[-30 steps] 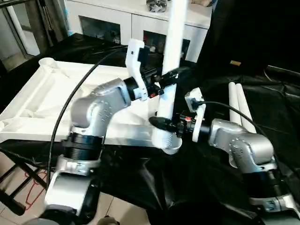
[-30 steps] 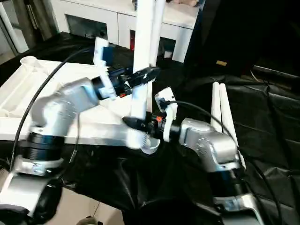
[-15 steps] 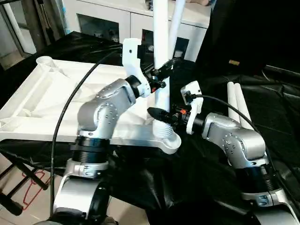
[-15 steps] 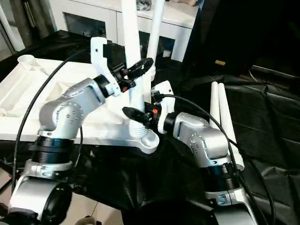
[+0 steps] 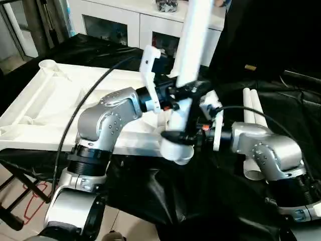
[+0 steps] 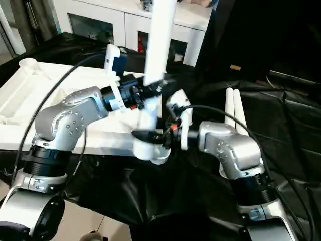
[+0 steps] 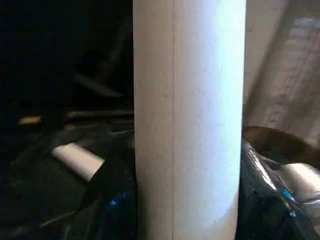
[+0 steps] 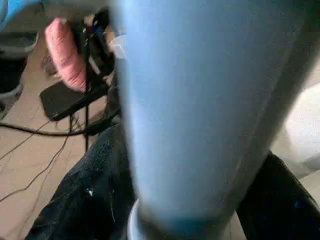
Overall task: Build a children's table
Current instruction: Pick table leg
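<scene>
White plastic is what both arms are working on: a tube leg [image 5: 193, 45] is held with its foot at the near corner socket [image 5: 176, 149] of the upturned tabletop [image 5: 45, 108], centre of the frame, leaning toward the upper right. The step in hand, as I judge it, is seating this leg in its socket. The left end effector [image 5: 188, 91] is clamped on the leg partway up; its wrist view has the tube right in front of the camera. The right end effector [image 5: 176, 135] sits low, at the foot of the leg just above the socket; I cannot tell whether its fingers are closed on the tube or merely standing around it. Two spare legs [image 5: 253, 113] lie side by side on the black-draped desk [image 5: 296, 115] at the right of the frame.

Next, the leg likely needs straightening over the socket and pressing down until it seats, with the lower end effector steadying the base.

Compared with half a second ago, the leg has tipped from near upright toward the upper right, and the left end effector has moved right with it.
</scene>
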You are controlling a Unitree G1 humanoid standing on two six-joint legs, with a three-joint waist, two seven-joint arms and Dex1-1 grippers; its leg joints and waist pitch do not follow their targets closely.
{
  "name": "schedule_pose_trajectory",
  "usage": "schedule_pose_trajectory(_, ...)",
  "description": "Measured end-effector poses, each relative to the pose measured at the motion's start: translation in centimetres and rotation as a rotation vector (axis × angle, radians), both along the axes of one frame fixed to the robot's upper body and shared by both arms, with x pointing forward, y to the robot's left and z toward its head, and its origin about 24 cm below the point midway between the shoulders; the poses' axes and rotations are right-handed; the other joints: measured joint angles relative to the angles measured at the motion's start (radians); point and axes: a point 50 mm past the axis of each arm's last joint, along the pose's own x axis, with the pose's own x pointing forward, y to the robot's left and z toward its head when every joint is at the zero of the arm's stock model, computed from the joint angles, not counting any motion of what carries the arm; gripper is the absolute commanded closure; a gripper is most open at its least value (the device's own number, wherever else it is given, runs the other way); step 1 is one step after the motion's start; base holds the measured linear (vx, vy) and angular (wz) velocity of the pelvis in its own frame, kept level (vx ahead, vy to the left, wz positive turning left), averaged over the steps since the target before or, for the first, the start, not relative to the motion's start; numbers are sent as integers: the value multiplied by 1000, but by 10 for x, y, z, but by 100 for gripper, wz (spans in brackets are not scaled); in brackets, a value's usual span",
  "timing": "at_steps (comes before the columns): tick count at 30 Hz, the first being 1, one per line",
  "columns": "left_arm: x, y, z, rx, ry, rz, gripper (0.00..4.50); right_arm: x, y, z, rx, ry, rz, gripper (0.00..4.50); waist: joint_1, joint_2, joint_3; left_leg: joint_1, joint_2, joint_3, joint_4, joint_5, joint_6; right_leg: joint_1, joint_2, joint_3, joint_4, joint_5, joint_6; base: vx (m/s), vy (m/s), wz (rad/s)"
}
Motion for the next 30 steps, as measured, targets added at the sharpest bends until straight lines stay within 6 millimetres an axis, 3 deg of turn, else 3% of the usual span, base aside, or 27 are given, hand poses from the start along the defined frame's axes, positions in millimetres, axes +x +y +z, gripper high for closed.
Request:
schedule_pose_trajectory(24, 2, 4, -5, -5, 19, -39, 268, 0, -5, 3, 9, -3, 11, 149, 0, 0, 0, 0, 0, 0, 2, 0, 0, 0, 0, 0, 1, 0, 0, 0, 0, 0)
schedule_pose_trajectory(30, 2, 3, -2, -11, 12, -46, 268, 0, -5, 3, 9, -2, 11, 195, 0, 0, 0, 0, 0, 0, 2, 0, 0, 0, 0, 0, 2, 0, 0, 0, 0, 0)
